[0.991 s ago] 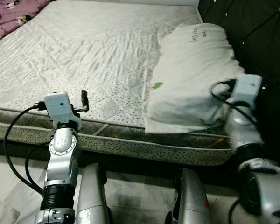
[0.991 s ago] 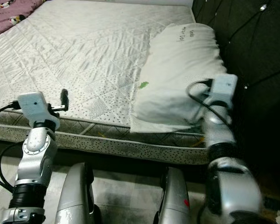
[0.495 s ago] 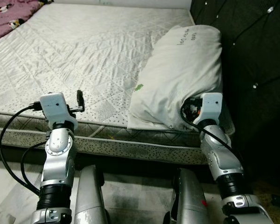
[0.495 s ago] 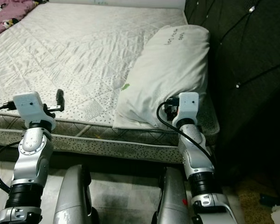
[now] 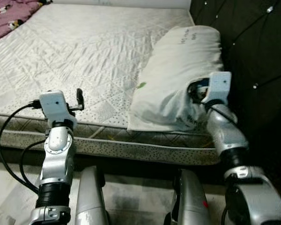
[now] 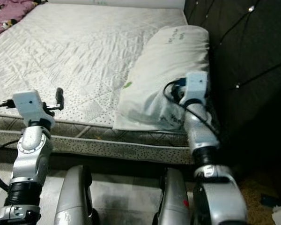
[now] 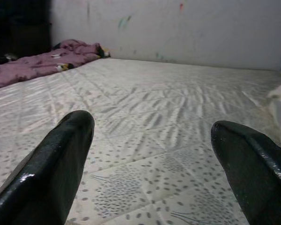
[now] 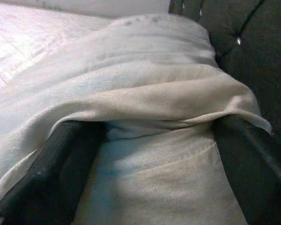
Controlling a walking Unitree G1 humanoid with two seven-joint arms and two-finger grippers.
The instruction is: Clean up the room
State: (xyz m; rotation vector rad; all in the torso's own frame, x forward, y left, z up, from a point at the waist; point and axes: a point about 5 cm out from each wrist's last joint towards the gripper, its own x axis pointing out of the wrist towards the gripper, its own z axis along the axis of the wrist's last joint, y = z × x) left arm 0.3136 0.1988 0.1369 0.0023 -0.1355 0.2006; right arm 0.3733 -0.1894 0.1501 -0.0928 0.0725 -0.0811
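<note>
**Right pincer in the pillow at the bed's near right corner**

- Pillow point(image 5: 178, 75): white, lies at right of centre in the left eye view, on the bare quilted mattress point(image 5: 84, 51), its right side along the dark tufted headboard point(image 5: 253, 56). Small green mark on its near left side; handwriting near its far end.
- Right pincer point(image 8: 145, 140): pushed into the pillow's near right corner. Right wrist view shows the two black fingers point(image 8: 61, 164) spread wide, cloth draped over both and bunched between them. Whether they clamp the fabric: cannot tell.
- Left pincer point(image 7: 154, 154): raised over the mattress's near edge, lower left of the left eye view. Fingers wide apart, nothing held.
- Purple blanket point(image 5: 11, 14): upper left corner of the frame, on the bed's far side.
- The robot's own legs point(image 5: 91, 197) show along the bottom edge, over the pale floor.
</note>
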